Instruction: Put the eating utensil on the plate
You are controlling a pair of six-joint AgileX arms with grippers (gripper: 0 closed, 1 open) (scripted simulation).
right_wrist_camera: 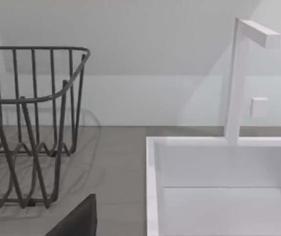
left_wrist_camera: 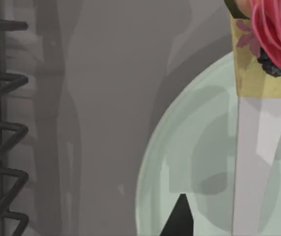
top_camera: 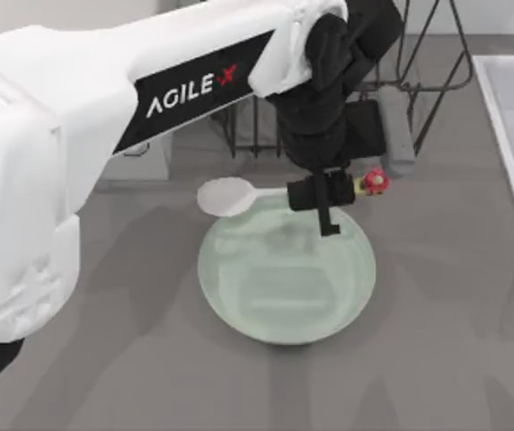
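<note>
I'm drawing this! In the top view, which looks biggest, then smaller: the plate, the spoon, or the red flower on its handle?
1. Plate, widest.
2. Spoon, held above the plate's far edge by the left gripper, so nearer the camera; still shorter.
3. Red flower ornament, tiny.

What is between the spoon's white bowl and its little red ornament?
In the top view, the left gripper sits across the handle there, between the spoon bowl and the red ornament, over the plate's far rim.

Spoon (left_wrist_camera: 253, 162) over plate (left_wrist_camera: 180, 147)
</note>
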